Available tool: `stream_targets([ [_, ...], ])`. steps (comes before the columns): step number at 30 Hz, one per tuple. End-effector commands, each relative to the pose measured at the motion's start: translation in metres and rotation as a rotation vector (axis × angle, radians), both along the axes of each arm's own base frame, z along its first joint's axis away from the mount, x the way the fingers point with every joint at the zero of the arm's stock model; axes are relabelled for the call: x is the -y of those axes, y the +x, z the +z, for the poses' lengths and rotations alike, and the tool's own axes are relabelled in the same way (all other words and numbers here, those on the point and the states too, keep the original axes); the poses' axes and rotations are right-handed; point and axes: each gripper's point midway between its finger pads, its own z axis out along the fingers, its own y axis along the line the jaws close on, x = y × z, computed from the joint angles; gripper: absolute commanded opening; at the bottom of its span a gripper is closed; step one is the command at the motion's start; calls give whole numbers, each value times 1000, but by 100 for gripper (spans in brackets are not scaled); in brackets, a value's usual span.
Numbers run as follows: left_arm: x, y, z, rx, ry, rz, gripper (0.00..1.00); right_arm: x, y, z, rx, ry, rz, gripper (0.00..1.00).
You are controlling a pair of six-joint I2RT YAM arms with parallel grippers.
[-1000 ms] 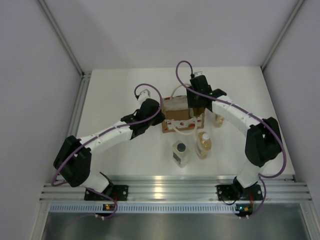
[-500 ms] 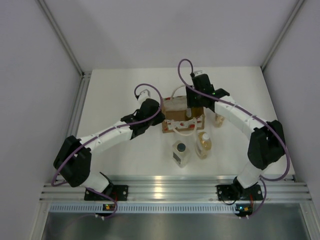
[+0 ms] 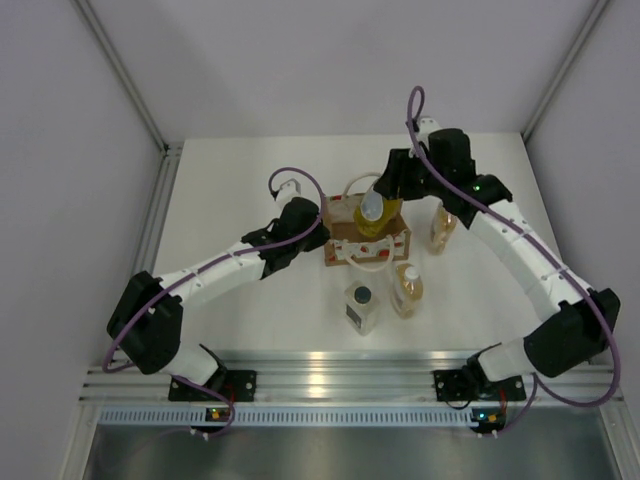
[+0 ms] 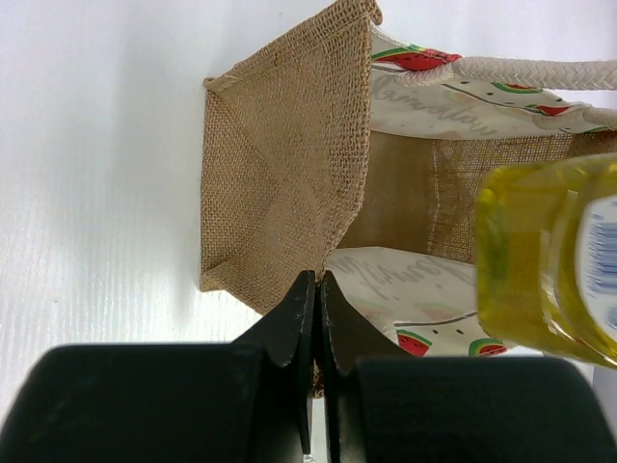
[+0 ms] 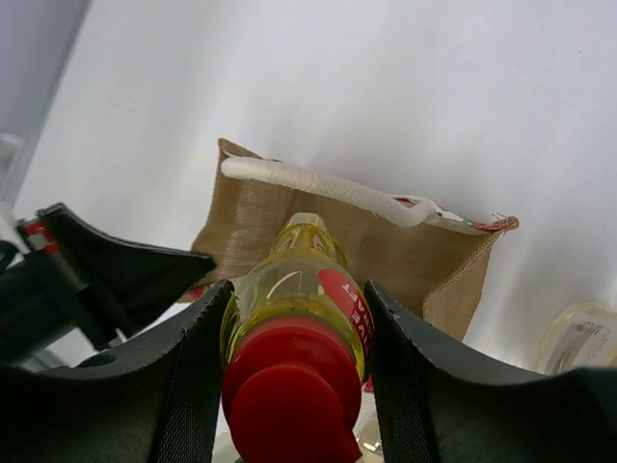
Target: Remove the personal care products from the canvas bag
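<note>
Above the open canvas bag (image 3: pixel 348 238), right gripper (image 5: pixel 295 299) is clamped around the yellow bottle (image 3: pixel 371 212) below its red cap (image 5: pixel 289 395). Left gripper (image 4: pixel 316 285) pinches the bag's burlap side edge, fingers closed tight. Clear bottle (image 3: pixel 362 305) and one amber bottle (image 3: pixel 407 289) stand on the table (image 3: pixel 240 180) at the bag's near side; second amber bottle (image 3: pixel 440 228) stands at its right.

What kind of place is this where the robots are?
Likely a robot test booth, not a home: left arm and right arm bolted to a metal rail, plain grey walls closing in a white table.
</note>
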Motion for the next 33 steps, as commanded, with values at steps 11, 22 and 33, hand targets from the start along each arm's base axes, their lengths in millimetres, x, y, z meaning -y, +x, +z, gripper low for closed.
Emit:
stream_targets([
  [11, -3, -4, 6, -3, -5, 13, 21, 77, -51, 151, 317, 195, -109, 0],
  [22, -4, -3, 16, 21, -10, 4, 48, 136, -87, 120, 320, 49, -342, 0],
  [33, 5, 1, 44, 77, -30, -41, 72, 179, -99, 32, 205, -114, -536, 0],
])
